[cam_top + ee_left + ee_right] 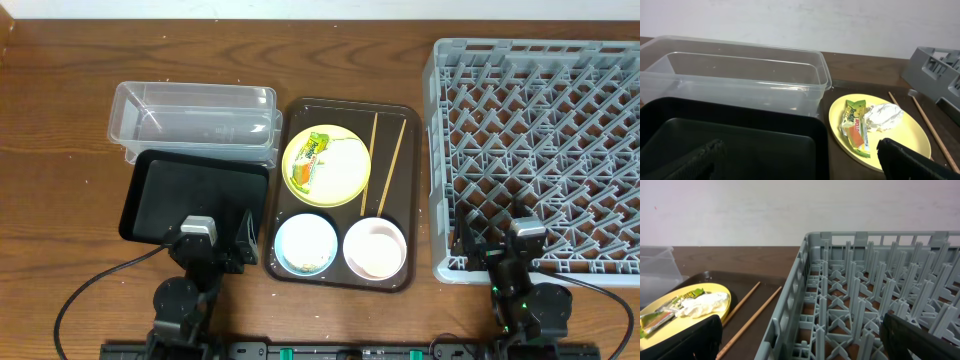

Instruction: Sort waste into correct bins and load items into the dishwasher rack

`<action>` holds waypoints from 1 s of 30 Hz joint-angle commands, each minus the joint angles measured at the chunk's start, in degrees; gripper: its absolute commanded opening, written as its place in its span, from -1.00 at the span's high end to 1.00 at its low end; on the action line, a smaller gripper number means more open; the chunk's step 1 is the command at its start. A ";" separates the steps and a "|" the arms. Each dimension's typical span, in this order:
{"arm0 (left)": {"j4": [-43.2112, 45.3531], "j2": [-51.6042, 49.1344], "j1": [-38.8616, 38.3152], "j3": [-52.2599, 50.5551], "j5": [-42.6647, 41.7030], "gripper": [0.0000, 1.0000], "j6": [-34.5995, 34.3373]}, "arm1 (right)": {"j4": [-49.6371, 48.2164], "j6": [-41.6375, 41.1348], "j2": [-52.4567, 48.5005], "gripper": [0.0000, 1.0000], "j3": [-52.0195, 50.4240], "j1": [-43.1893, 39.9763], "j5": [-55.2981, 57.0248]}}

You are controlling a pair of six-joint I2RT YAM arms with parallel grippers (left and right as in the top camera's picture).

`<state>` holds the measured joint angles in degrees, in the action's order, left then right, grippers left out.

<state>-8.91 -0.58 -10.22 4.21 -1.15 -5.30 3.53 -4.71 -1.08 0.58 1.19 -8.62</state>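
On the yellow plate (912,137) lie the wrapper (856,129) and the tissue (883,116); my left gripper (800,162) and my right gripper (800,340) both hold their 2 fingers spread wide.

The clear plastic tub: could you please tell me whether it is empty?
Empty. The clear tub shows only its bare floor; wrapper and tissue wad lie on the yellow plate.
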 commanded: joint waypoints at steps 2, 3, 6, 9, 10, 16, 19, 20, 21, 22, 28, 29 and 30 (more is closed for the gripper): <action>-0.42 0.37 0.22 -1.55 0.26 -0.98 0.55 | -0.13 0.52 -0.15 -0.99 -0.26 -0.52 -0.61; -0.42 0.37 0.22 -1.55 0.26 -0.98 0.55 | -0.13 0.52 -0.15 -0.99 -0.26 -0.52 -0.61; -0.42 0.37 0.22 -1.55 0.26 -0.99 0.55 | -0.13 0.52 -0.15 -0.98 -0.26 -0.52 -0.61; -0.42 0.37 0.22 -1.55 0.26 -0.98 0.55 | -0.13 0.52 -0.15 -0.98 -0.26 -0.52 -0.61; -0.42 0.37 0.22 -1.55 0.26 -0.98 0.55 | -0.13 0.52 -0.15 -0.98 -0.26 -0.52 -0.61; -0.42 0.37 0.22 -1.55 0.26 -0.98 0.55 | -0.13 0.52 -0.15 -0.99 -0.26 -0.52 -0.61; -0.42 0.37 0.22 -1.55 0.28 -0.98 0.55 | -0.13 0.52 -0.15 -0.98 -0.26 -0.52 -0.61; -0.42 0.37 0.22 -1.55 0.26 -0.98 0.55 | -0.13 0.52 -0.15 -0.98 -0.26 -0.52 -0.61; -0.42 0.37 0.22 -1.55 0.28 -0.98 0.55 | -0.13 0.52 -0.15 -0.98 -0.26 -0.52 -0.61; -0.42 0.37 0.22 -1.55 0.26 -0.98 0.55 | -0.13 0.52 -0.15 -0.98 -0.26 -0.52 -0.61; 2.43 0.37 0.22 -1.51 -0.11 -0.98 0.04 | -0.13 0.52 -0.15 -0.99 -0.26 -0.52 -0.61; 2.60 0.37 0.22 -1.51 -1.73 -0.98 -0.96 | -0.13 0.52 -0.15 -0.98 -0.26 -0.52 -0.61; 2.60 0.37 0.22 -1.51 -4.11 -0.98 -1.79 | -0.13 0.52 -0.15 -0.99 -0.26 -0.52 -0.61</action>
<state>-6.74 -0.58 -10.22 3.53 -1.69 -5.63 3.53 -4.71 -1.08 0.58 1.19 -8.62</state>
